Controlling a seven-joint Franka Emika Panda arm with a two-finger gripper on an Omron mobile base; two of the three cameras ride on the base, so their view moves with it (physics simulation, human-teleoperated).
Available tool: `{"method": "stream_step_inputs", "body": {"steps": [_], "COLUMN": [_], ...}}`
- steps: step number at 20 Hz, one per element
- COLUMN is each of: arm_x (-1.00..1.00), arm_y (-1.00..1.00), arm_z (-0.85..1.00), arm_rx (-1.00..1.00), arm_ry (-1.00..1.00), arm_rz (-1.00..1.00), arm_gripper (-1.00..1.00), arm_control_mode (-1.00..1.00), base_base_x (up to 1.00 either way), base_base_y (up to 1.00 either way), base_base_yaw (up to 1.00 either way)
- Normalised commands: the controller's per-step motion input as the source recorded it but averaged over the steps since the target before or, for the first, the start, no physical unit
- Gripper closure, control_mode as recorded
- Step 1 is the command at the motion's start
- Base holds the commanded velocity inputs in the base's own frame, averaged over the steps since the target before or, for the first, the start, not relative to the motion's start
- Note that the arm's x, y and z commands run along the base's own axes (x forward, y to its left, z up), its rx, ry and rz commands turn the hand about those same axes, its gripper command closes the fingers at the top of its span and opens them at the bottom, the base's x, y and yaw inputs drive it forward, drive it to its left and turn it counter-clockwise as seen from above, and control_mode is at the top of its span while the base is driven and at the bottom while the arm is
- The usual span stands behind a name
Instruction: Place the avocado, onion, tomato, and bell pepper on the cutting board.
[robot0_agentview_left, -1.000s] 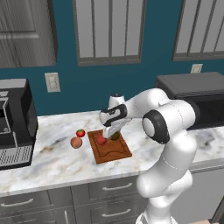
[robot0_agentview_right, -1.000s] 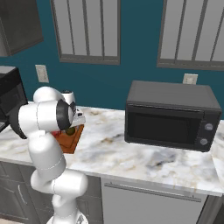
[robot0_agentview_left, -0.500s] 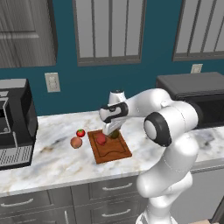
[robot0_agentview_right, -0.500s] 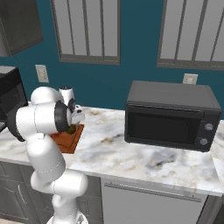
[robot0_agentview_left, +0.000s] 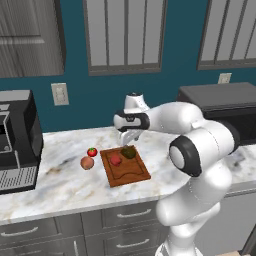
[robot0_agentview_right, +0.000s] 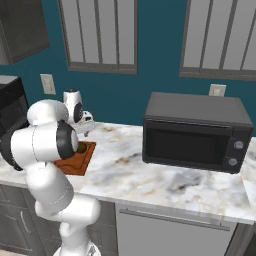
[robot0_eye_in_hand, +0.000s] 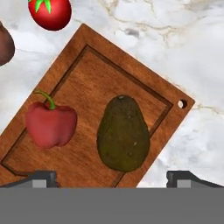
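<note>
- Right now my claw (robot0_agentview_left: 129, 137) hangs above the back end of the cutting board (robot0_agentview_left: 131, 174), jaws spread wide, nothing between them.
- From the hand view, my two dark fingertips (robot0_eye_in_hand: 41, 177) sit far apart at the bottom, with the avocado (robot0_eye_in_hand: 123, 133) lying free on the wood between them.
- One cutting board (robot0_eye_in_hand: 94, 70), reddish-brown, grooved round the edge, with a small hole in one corner.
- On that board: two things. One avocado (robot0_agentview_left: 129, 152), olive-brown, at the back end; one bell pepper (robot0_agentview_left: 116, 160), red and lobed with a green stem, just beside it and apart from it.
- Looking down from the hand, the bell pepper (robot0_eye_in_hand: 50, 124) and the avocado both lie partly over the groove, not touching.
- Off the board, on the marble counter (robot0_agentview_left: 60, 187) to its left: one tomato (robot0_agentview_left: 92, 152), bright red with a green top, and one onion (robot0_agentview_left: 87, 163), peach-pink, just in front of the tomato.
- From the hand, the tomato (robot0_eye_in_hand: 49, 12) sits beyond the board's corner, and a brownish rounded edge at the left border is likely the onion (robot0_eye_in_hand: 5, 43).
- Elsewhere on the counter: one dark microwave (robot0_agentview_right: 192, 131) to the right, one black coffee machine (robot0_agentview_left: 15, 140) to the left.
</note>
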Motion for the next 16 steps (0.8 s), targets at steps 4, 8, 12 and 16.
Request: {"method": "stream_step_inputs", "body": {"steps": [4, 8, 12, 16], "arm_x": [-0.49, -0.61, -0.48, -0.48], "arm_y": [0.06, 0.10, 0.40, 0.24], "arm_z": [0.63, 0.59, 0.49, 0.37], "arm_rx": [0.00, 0.00, -0.04, 0.00], "arm_ry": [-0.09, -0.17, -0.10, -0.01], "arm_rz": [0.00, 0.00, 0.04, 0.00], "arm_gripper": [-1.00, -1.00, -1.00, -1.00], "arm_control_mode": [-1.00, -1.00, -1.00, -1.00], "base_base_x": [0.00, 0.00, 0.00, 0.00], "base_base_y": [0.00, 0.00, 0.00, 0.00], "base_base_yaw": [0.00, 0.00, 0.00, 0.00]}}
